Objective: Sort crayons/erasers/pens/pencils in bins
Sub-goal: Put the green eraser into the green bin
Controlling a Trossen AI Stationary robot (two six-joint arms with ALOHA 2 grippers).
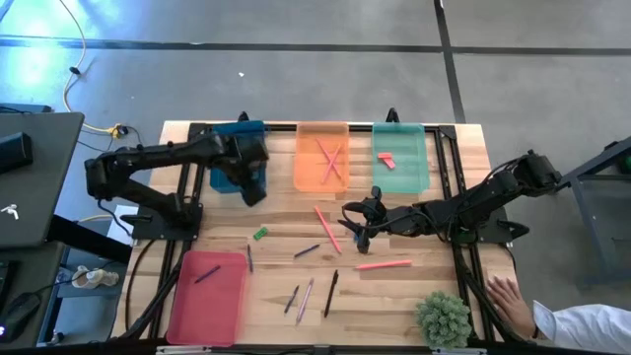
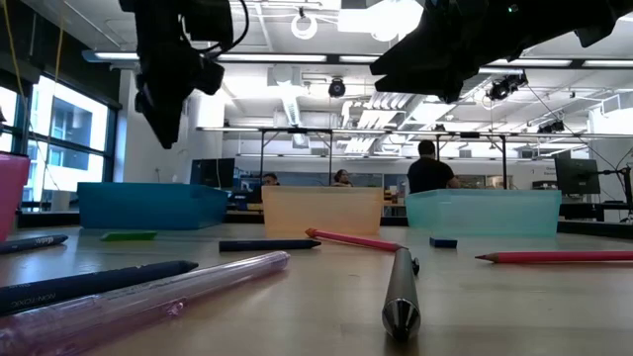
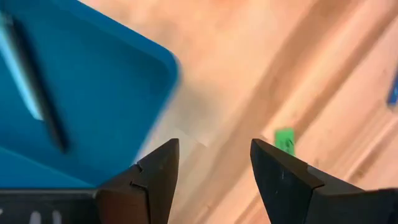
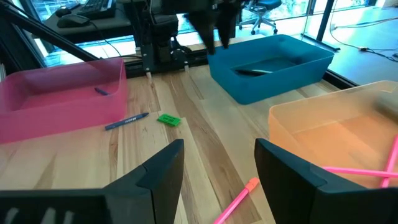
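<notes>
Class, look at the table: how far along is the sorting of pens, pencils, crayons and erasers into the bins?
Done: sticks lie in the orange bin, erasers in the mint bin. In hand: nothing; the left gripper hangs open by the blue bin, the right gripper open mid-table. Left: the green eraser and several loose sticks.

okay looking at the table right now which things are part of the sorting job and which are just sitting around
Part of the job:
- four bins: teal, orange, mint, pink
- green eraser loose on the table
- pink pencil and dark pen, among other loose sticks

Just lying about:
- small green plant at the table edge
- laptop off to the side
</notes>
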